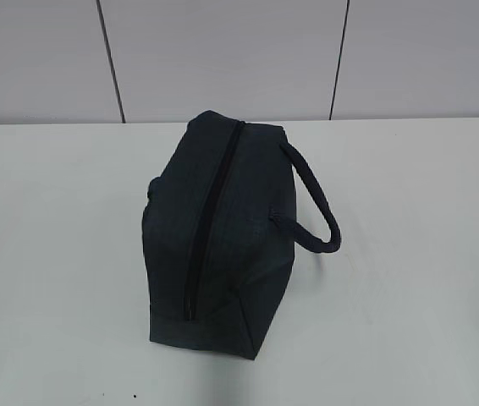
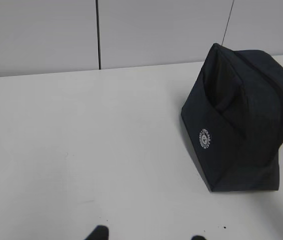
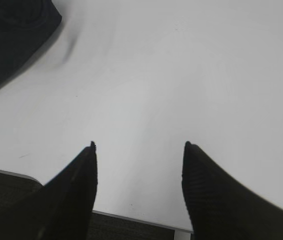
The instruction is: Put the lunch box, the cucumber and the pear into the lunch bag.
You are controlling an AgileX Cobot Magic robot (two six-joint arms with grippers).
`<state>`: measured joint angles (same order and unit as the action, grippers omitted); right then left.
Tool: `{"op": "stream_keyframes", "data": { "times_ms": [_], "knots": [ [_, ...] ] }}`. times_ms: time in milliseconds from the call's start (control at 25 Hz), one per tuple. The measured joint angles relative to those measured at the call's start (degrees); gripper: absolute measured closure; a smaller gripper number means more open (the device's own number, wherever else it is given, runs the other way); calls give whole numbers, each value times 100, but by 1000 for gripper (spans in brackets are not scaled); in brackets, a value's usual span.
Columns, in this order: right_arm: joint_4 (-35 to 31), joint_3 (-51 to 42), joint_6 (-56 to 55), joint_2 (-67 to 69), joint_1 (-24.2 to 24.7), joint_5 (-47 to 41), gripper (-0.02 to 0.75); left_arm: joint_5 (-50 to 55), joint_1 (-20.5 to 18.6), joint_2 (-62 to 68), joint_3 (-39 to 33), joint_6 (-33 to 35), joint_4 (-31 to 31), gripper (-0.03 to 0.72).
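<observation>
The dark navy lunch bag (image 1: 218, 233) stands in the middle of the white table with its long top zipper shut and its padded loop handle (image 1: 316, 207) hanging to the right. It shows at the right of the left wrist view (image 2: 241, 125) and in the top left corner of the right wrist view (image 3: 11, 35). The lunch box, the cucumber and the pear are out of view. My left gripper (image 2: 149, 235) is open and empty, only its fingertips showing at the frame's bottom. My right gripper (image 3: 139, 147) is open and empty above the table's front edge.
The white table (image 1: 409, 296) ends at a grey panelled wall (image 1: 222, 51) behind the bag. The table's front edge (image 3: 131, 217) shows below my right gripper, with dark floor beyond it.
</observation>
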<state>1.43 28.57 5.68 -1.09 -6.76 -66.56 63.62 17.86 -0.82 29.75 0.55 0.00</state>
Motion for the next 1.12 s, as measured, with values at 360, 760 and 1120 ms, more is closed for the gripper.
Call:
{"op": "stream_keyframes", "data": {
  "times_ms": [360, 760, 1120],
  "knots": [
    [0, 0, 0, 0, 0, 22, 308, 0, 0, 0, 0, 0, 0, 392],
    [0, 0, 0, 0, 14, 26, 308, -8, -324, 0, 0, 0, 0, 443],
    [0, 0, 0, 0, 456, 35, 308, -13, -1599, -19, 0, 0, 0, 445]
  ]
}}
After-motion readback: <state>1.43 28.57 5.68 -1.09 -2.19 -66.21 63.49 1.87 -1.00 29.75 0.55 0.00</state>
